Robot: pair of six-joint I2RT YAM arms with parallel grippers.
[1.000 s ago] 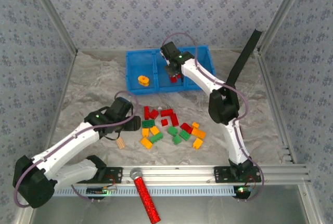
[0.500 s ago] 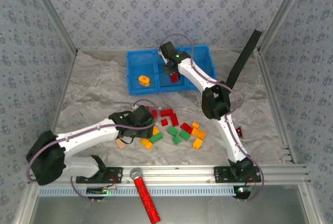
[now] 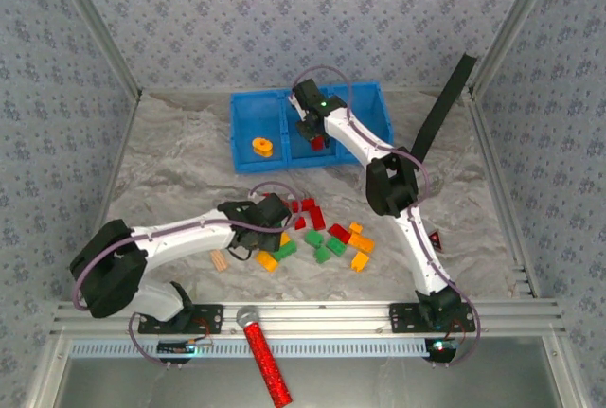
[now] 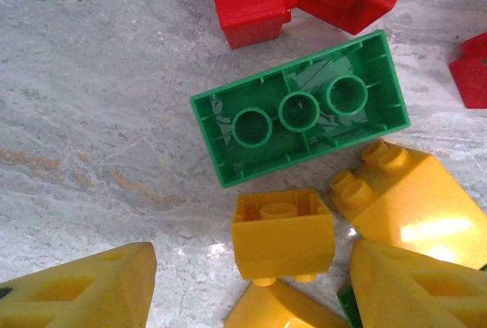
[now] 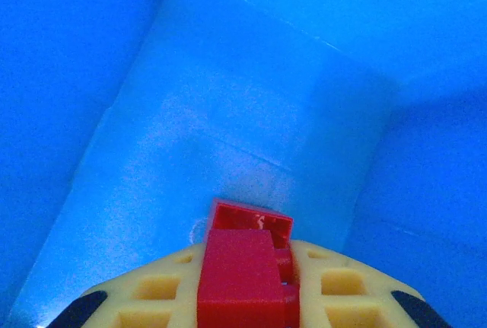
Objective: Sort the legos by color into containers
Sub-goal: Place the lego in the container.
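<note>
While right claw (image 3: 316,139) clamps red brick (image 5: 240,275) inside blue tray (image 3: 251,119), green brick (image 4: 299,107) upturned

- Left gripper (image 4: 247,286), fingers apart: an upturned green brick (image 4: 299,107) lies just ahead, with red bricks (image 4: 251,1) beyond it.
- Just off its fingertips sits a small yellow brick (image 4: 281,233); a sloped yellow brick (image 4: 403,202) crowds the right finger.
- Ahead and to its left, bare table (image 4: 91,115) offers free passage.
- Right gripper (image 5: 243,297), closed on a red brick (image 5: 240,267): blue tray (image 5: 61,77) walls rise left, right and ahead, with another red brick on the floor below.
</note>
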